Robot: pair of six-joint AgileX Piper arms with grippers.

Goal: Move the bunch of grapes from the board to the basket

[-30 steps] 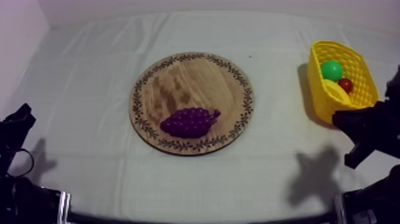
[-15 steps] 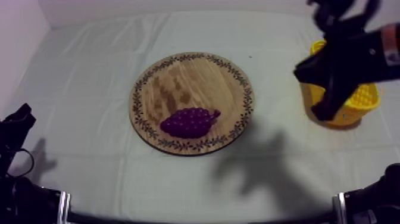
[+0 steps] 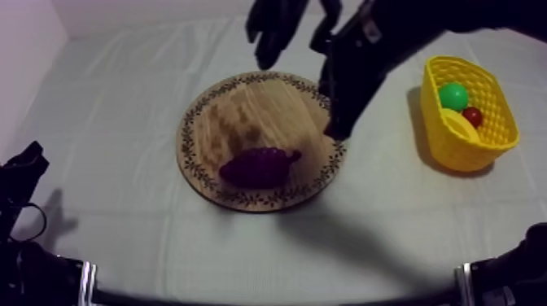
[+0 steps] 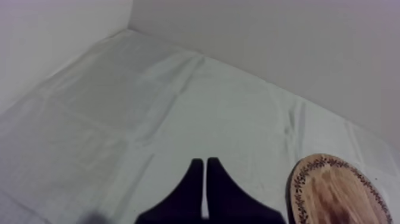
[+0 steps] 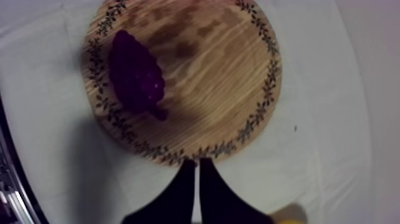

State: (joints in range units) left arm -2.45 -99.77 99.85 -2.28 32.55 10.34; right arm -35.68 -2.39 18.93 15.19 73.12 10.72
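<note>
Zero contact yet with purple bunch of grapes [image 3: 259,167]: lying flat on camera-side part of round wooden board with patterned rim [image 3: 244,110], so open to a top-down grab. With right hand [image 5: 195,179] clenched empty above board's rim, just off the grapes: need to unclench, shift over, descend. Same for left hand [image 4: 206,179]: clenched empty, parked clear of board, probably to keep out of the way. Then carry to yellow basket [image 3: 429,106], well apart on counter's right.

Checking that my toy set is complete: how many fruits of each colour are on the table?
Purple: 1 (bunch of grapes)
Green: 1 (green fruit)
Red: 1 (small red fruit)
Yellow: 1 (yellow fruit)
Total: 4
</note>
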